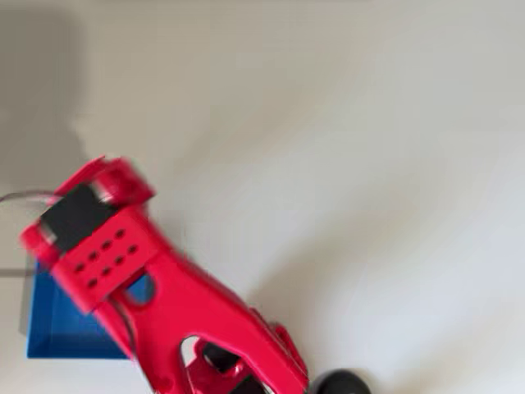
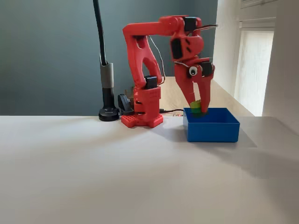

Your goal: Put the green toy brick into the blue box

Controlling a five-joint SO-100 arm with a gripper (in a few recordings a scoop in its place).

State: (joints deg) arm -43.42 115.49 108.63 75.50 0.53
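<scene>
blue box [image 2: 211,131] under brick-holding fingers [image 2: 204,100]

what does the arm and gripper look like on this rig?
Glossy red plastic arm on a red perforated base. Black servo blocks at the joints, thin cables along the links. Gripper has two tapered red fingers and a round white fitting above them.

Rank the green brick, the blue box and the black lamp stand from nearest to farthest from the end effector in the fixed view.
1. green toy brick, between the end effector's fingers.
2. blue box, directly beneath.
3. black lamp stand, far left, beyond the arm's base.
</scene>
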